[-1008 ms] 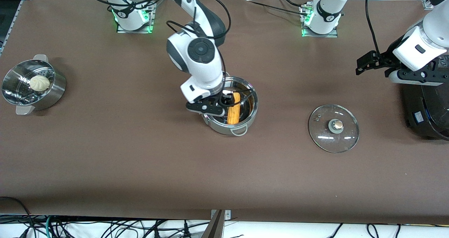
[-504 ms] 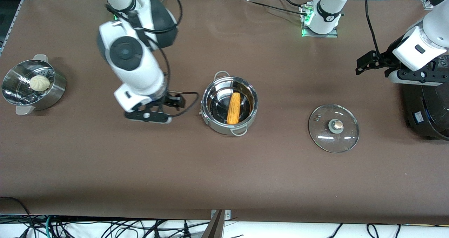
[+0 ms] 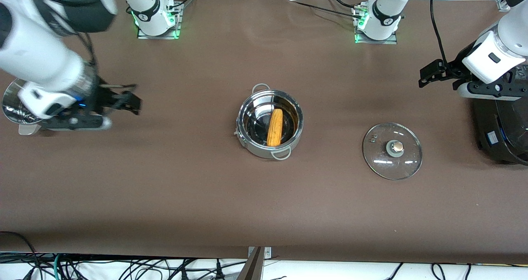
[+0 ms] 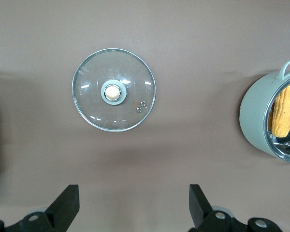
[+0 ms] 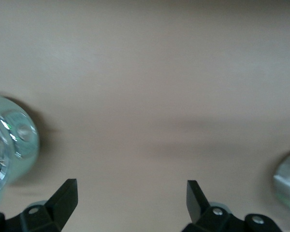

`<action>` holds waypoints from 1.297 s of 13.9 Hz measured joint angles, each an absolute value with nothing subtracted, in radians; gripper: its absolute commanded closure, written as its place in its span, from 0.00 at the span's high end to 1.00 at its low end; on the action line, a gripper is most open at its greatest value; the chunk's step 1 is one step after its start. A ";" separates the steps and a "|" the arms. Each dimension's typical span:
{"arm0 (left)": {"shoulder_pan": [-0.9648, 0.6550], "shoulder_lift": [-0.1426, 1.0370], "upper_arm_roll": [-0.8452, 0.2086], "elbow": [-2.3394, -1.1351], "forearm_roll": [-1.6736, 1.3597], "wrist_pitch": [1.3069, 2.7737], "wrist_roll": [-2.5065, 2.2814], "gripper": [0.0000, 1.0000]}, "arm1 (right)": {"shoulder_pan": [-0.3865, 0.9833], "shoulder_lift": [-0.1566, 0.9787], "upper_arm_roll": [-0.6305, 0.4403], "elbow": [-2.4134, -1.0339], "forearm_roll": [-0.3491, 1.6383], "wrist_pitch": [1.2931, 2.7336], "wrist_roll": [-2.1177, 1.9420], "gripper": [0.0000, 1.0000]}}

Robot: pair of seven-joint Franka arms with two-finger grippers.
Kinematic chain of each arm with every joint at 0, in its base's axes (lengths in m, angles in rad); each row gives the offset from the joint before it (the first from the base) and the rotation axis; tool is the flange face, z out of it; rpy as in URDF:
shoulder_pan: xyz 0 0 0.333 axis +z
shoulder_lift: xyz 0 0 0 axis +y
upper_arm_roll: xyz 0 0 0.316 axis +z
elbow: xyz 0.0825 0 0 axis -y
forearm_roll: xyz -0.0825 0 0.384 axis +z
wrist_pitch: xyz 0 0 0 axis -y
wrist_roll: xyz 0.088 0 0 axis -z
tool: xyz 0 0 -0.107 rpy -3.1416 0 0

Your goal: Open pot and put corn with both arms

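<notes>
We see the pot [image 3: 270, 123] standing uncovered near the middle of the brown bench [image 3: 264, 205], its two wire loop handles showing, one toward the robots' bases and one toward the front camera. The corn [image 3: 275, 127] lies inside it on the pot's bottom, its length running roughly from the bases' side toward the camera. The glass lid [image 3: 392, 151] rests flat on the bench, knob up, well apart from the pot toward the left arm's end and slightly nearer to the front camera.

The right claw [image 3: 128, 100] hangs over the bench at the right arm's end, just beside the steamer pot [image 3: 16, 113], which the arm partly hides. Its fingers stand wide apart with nothing between them; in the right wrist view the two black fingertips [image 5: 65, 198] frame only bare bench, with the pot blurred at one edge and another steel vessel at the other.

The left claw [image 3: 429, 74] is up over the bench at the left arm's end, beside the big black cooker [image 3: 501, 135], and we take that arm to be waiting. Its fingers are also spread and empty: the left wrist view shows both fingertips [image 4: 67, 200] apart, with the lid [image 4: 113, 90] lying on the bench below them and the pot [image 4: 261, 121] with the corn [image 4: 285, 108] at the picture's edge.
</notes>
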State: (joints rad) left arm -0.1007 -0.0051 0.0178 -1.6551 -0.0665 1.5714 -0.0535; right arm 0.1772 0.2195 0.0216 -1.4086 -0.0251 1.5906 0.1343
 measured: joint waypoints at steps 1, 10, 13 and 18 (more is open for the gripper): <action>-0.101 -0.005 0.018 -1.655 -0.066 1.571 -0.053 1.00 | 0.123 0.191 0.034 -1.423 -0.024 1.569 0.068 1.00; -0.101 -0.005 0.015 -1.651 -0.066 1.571 -0.053 1.00 | -0.011 0.018 0.071 -1.585 -0.024 1.532 -0.068 1.00; -0.101 -0.005 0.015 -1.651 -0.066 1.570 -0.051 1.00 | -0.012 0.017 0.070 -1.585 -0.024 1.534 -0.068 1.00; -0.101 -0.005 0.016 -1.651 -0.066 1.570 -0.051 1.00 | -0.012 0.017 0.070 -1.585 -0.024 1.541 -0.068 1.00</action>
